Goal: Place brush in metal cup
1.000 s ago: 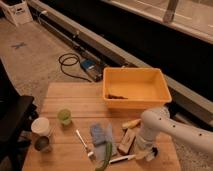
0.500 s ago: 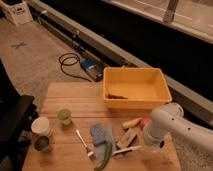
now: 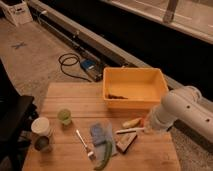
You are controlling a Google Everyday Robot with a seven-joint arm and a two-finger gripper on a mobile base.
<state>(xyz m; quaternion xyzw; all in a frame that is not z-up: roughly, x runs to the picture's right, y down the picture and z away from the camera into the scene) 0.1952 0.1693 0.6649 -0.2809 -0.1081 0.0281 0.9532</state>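
camera view: gripper (image 3: pixel 146 125) sits over the right side of the table (image 3: pixel 70 97), under the white arm; clamped. brush (image 3: pixel 127 131) is held up in the gripper, white handle running out toward 9 o'clock, long axis roughly 9-to-3; head end not made out. tan block (image 3: pixel 126 142) just at 6 o'clock of the handle. metal cup (image 3: pixel 42 144) well apart toward 9 o'clock, just at 6 o'clock of the white cup (image 3: pixel 41 126). judgement: the carry must go toward 9 o'clock, with the handle tipped upright before the cup.
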